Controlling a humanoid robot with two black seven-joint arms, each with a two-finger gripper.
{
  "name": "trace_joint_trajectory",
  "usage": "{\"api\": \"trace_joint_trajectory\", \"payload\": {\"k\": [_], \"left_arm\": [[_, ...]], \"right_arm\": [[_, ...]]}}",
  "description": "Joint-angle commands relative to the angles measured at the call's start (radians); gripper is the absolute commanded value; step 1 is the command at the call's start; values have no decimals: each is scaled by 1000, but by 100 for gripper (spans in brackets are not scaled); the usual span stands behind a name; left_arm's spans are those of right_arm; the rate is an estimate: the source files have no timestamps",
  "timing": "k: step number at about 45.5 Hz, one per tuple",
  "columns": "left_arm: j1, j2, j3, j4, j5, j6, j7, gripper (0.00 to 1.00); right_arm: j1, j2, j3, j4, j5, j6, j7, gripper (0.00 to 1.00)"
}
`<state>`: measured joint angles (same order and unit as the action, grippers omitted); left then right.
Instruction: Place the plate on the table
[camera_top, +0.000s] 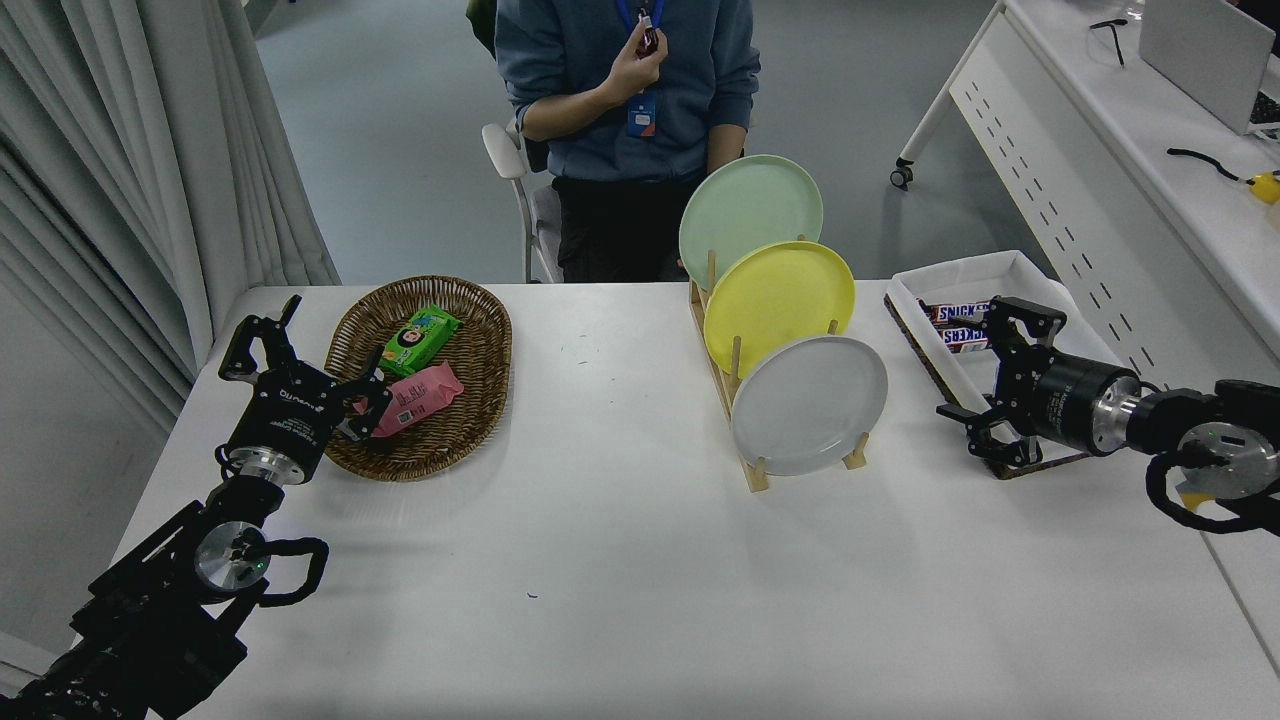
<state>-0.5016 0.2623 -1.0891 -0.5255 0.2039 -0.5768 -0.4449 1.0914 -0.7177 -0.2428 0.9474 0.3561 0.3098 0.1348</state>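
Plate (808, 405): upright in rack (745, 440), bare table (620, 560) in front. Right gripper (985, 385): spread wide, empty, right of plate.

Both arms are matte black. The left arm (190, 560) has a boxy lower link, a round silver joint cap with a tiny green light, a looping black cable beside it, a silver ring at the wrist and small white lettering on the gripper (300, 352) body. The right arm (1190, 440) shows a silver band, a silver joint disc and a curved black cable.
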Motion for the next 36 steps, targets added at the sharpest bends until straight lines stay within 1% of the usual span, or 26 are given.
{"api": "trace_joint_trajectory", "payload": {"k": [1, 8, 14, 21, 25, 28, 31, 36], "left_arm": [[0, 0, 0, -1, -1, 0, 0, 100], [0, 0, 0, -1, 0, 0, 0, 100], [0, 0, 0, 1, 0, 0, 0, 100], [0, 0, 0, -1, -1, 0, 0, 100], [0, 0, 0, 1, 0, 0, 0, 100], [0, 0, 0, 1, -1, 0, 0, 100], [0, 0, 0, 1, 0, 0, 0, 100], [0, 0, 0, 1, 0, 0, 0, 100]], "right_arm": [[15, -13, -3, 37, 49, -43, -3, 99], [13, -9, 82, 79, 99, -198, -4, 99], [7, 35, 152, 100, 115, -320, -12, 99], [25, 49, 157, 169, 251, -429, -15, 99], [50, 53, 158, 224, 339, -510, -43, 99], [68, 73, 160, 254, 359, -566, -60, 99], [91, 115, 158, 272, 354, -600, -61, 99], [85, 136, 157, 272, 325, -603, -69, 99]]}}
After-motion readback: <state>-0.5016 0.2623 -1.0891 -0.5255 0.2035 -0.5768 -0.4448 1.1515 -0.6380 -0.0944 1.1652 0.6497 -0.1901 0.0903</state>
